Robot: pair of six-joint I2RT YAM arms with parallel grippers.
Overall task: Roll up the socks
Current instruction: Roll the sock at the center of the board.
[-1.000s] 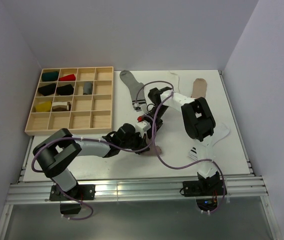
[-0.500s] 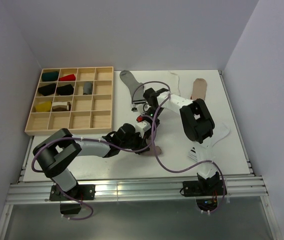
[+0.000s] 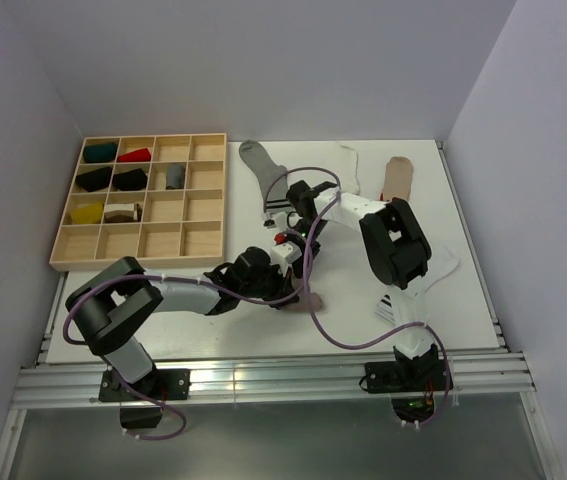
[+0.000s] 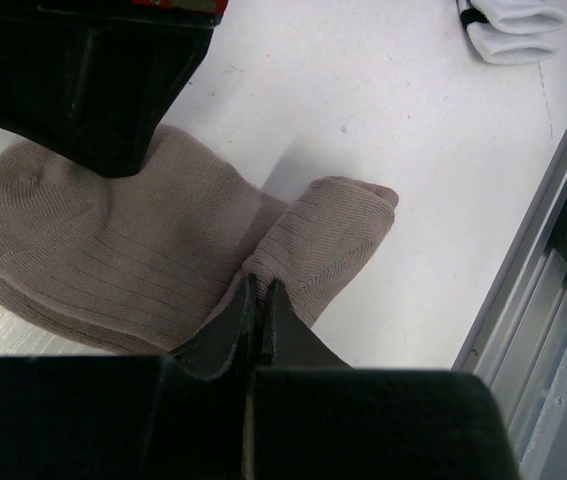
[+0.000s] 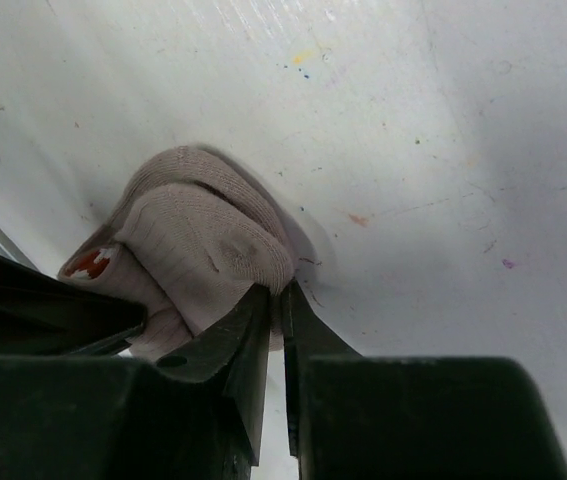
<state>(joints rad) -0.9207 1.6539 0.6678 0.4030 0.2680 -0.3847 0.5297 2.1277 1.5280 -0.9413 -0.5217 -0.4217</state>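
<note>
A taupe sock [image 4: 113, 250] lies folded at mid table, its free end showing past the arms [image 3: 310, 299]. My left gripper [image 4: 259, 282] [image 3: 285, 284] is shut on a fold of it. My right gripper [image 5: 277, 290] [image 3: 288, 226] has come down from the far side. Its jaws are pinched on the edge of the same sock's [image 5: 203, 220] rounded end. A red stripe [image 5: 91, 263] shows on the sock beside the left gripper's dark body. The right gripper's black finger [image 4: 113, 110] stands on the sock in the left wrist view.
A wooden compartment tray [image 3: 203, 215] with several rolled socks sits at the back left. A grey sock [image 3: 256, 163], a white sock [image 3: 351, 160] and another taupe sock [image 3: 398, 175] lie at the back. White socks with black stripes [image 3: 438, 268] lie under the right arm.
My right gripper moved slightly down onto the taupe sock and went from open to shut on its edge. The left arm has stayed put.
</note>
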